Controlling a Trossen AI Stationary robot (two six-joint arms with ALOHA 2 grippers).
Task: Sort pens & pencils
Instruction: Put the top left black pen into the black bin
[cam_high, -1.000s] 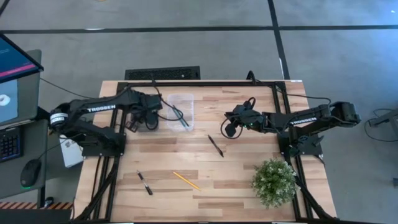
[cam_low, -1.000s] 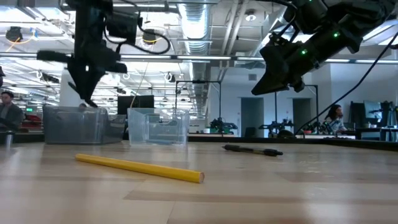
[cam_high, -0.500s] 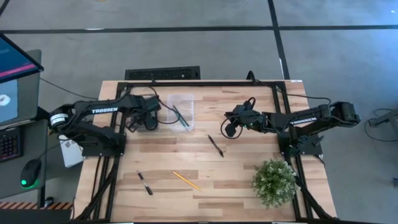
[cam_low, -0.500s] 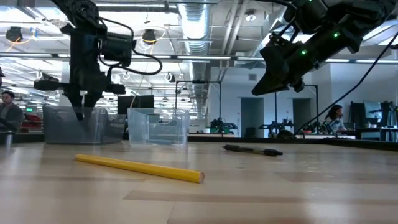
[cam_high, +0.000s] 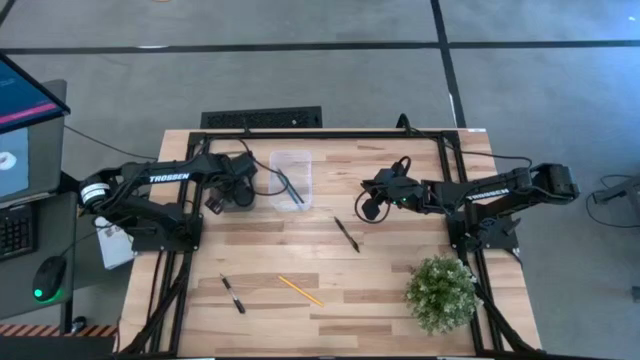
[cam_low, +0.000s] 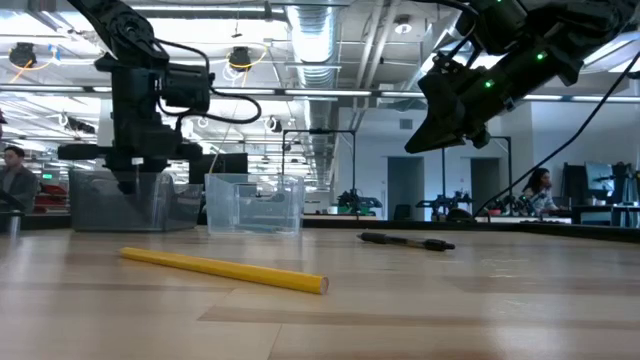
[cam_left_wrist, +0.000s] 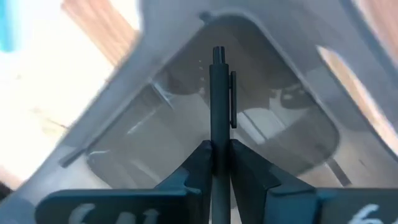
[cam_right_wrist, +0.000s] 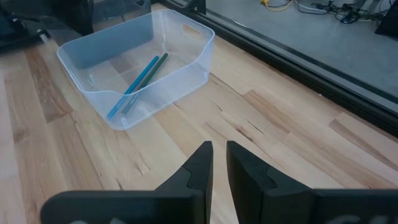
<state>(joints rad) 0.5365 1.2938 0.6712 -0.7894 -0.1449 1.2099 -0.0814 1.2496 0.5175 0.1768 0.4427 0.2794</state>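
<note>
- The left gripper (cam_left_wrist: 220, 163) is clamped on a black pen (cam_left_wrist: 219, 99), which stands straight up between its fingers over the inside of a smoky grey bin (cam_left_wrist: 292, 99)
- From above, that gripper (cam_high: 232, 192) sits just left of the clear bin (cam_high: 291, 180), near the table's (cam_high: 400, 280) far left part; the grey bin cannot be made out under the arm there
- In the level view the left gripper (cam_low: 128, 170) hangs at the grey bin's (cam_low: 130, 200) rim, with the clear bin (cam_low: 255, 203) just beside it
- The clear bin holds a blue pencil (cam_right_wrist: 134, 86) and a dark pencil (cam_right_wrist: 147, 79) lying side by side
- The right gripper (cam_high: 372, 205) hovers off the wood to the right of the clear bin, fingers (cam_right_wrist: 198, 167) nearly together with a slim gap, holding nothing
- A second black pen (cam_high: 346, 234) lies on the wood nearer than the clear bin, to its right
- The yellow pencil (cam_high: 300, 290) and a third black pen (cam_high: 232, 294) lie well nearer than the clear bin, toward the table's front edge
- A potted plant (cam_high: 440, 291) stands far to the right
</note>
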